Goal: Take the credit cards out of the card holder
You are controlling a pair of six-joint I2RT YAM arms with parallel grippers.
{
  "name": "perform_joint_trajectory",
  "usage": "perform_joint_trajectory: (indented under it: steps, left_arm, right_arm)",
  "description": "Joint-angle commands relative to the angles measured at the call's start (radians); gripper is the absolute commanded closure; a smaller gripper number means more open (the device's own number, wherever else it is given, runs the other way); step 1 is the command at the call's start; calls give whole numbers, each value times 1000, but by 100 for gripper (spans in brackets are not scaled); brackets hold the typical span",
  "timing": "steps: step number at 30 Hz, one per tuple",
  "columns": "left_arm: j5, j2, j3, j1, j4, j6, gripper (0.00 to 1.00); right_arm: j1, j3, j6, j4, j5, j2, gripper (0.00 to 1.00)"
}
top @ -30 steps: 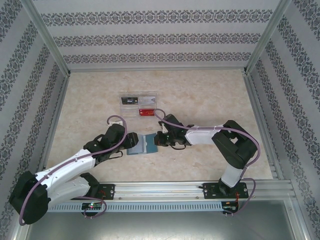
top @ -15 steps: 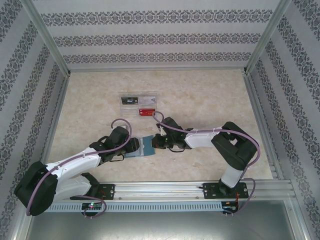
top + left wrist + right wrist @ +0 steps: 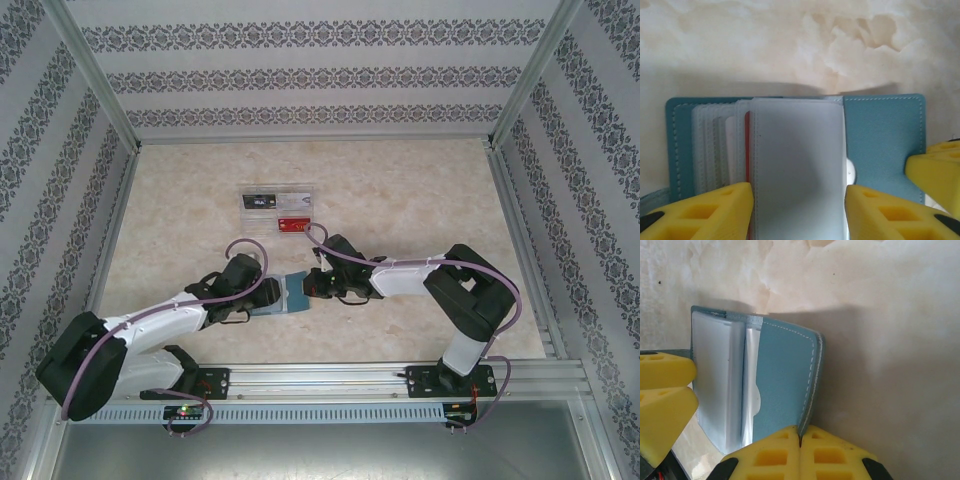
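Observation:
The teal card holder (image 3: 287,297) lies open on the table between both grippers. In the left wrist view its frosted plastic sleeves (image 3: 797,155) fan over the left half, and a thin red card edge (image 3: 747,145) peeks out between them. My left gripper (image 3: 799,200) is open, with one yellow finger at each side edge of the top sleeve. My right gripper (image 3: 800,432) is shut on the edge of the holder's teal cover (image 3: 782,375), holding that flap up. Its yellow finger (image 3: 935,170) also shows in the left wrist view.
A clear plastic tray (image 3: 278,212) behind the holder carries a black card (image 3: 262,202) and a red card (image 3: 292,224). Patterned walls and metal rails enclose the marbled table (image 3: 420,190).
My left gripper has come down onto the holder's left half and now straddles the sleeves. My right gripper has barely moved, still gripping the cover.

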Motion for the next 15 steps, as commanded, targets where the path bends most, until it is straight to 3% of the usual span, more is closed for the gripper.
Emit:
perform_joint_trajectory:
  steps: [1,7,15]
  left_arm:
    - [72,24,-21,5,54,-28,46]
    - [130,-13,-29,-8,138,-42,42]
    - [167,50,2,-38,205,-42,42]
  right_arm:
    - [27,8,11,-14,5,12,100]
    - [38,24,29,4,8,30,100]
    - [39,18,21,5,18,16,100]
